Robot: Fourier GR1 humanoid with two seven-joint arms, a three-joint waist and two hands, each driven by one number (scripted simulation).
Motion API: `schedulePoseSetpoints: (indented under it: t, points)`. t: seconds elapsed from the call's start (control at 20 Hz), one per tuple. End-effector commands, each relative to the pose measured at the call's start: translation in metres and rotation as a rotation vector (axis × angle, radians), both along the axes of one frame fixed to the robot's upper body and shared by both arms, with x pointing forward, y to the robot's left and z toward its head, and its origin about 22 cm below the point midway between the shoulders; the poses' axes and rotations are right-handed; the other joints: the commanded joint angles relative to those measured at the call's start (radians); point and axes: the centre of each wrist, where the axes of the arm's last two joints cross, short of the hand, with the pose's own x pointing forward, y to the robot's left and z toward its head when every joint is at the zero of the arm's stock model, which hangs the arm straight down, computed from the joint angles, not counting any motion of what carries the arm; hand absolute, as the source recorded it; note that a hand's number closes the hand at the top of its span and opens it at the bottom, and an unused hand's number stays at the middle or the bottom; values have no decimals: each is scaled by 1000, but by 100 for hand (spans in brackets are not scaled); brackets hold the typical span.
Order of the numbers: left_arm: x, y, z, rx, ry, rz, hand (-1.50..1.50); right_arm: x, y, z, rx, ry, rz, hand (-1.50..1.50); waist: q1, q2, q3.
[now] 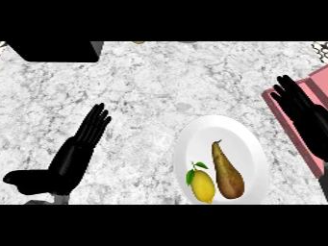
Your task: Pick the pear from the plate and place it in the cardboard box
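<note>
Brown and slim, the pear lies flat on the white plate, just to the left of the right robot hand and nearer the robot than its fingertips. That right robot hand is open, with straight fingers and nothing in it, and it hovers over the near edge of the pink box, which seems to be the box the task means, though it looks pink and not like plain cardboard. The left robot hand rests open at the lower left of the marble surface, fingers straight, well apart from the plate.

The main risk, as I judge it, is the lemon. It sits touching or just beside the pear's thick end, on the side away from the right robot hand. Fingers closing round the fat part could catch the lemon too, or push it off the plate. A grasp on the narrow neck could let the smooth, tapered fruit slip or swing. A sideways nudge could also roll the pear or shift the plate.

The pear's long axis runs nearly straight away from the robot, tilted a little. Its stem end points away and slightly left, and its bulb lies nearest the robot. A grip across the middle, from the right, looks safest.
</note>
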Motion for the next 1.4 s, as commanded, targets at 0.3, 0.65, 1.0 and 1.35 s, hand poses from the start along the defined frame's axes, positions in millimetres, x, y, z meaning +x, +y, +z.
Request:
schedulePoseSetpoints:
  t: [0.3,0.65,1.0,1.35]
  points:
    - [34,57,39,415,-142,62,0,-11,-8,166,-690,-533,94,-150,-56,-15,-1]
    - [50,53,43,463,-194,45,0,-42,0,137,-771,-710,249,-150,-29,8,10]
    - [55,67,53,474,-183,41,0,-63,15,138,-1047,-695,389,-150,-12,8,9]
    - [54,62,47,470,-176,-1,0,-96,64,140,-1415,-532,542,-150,9,8,6]
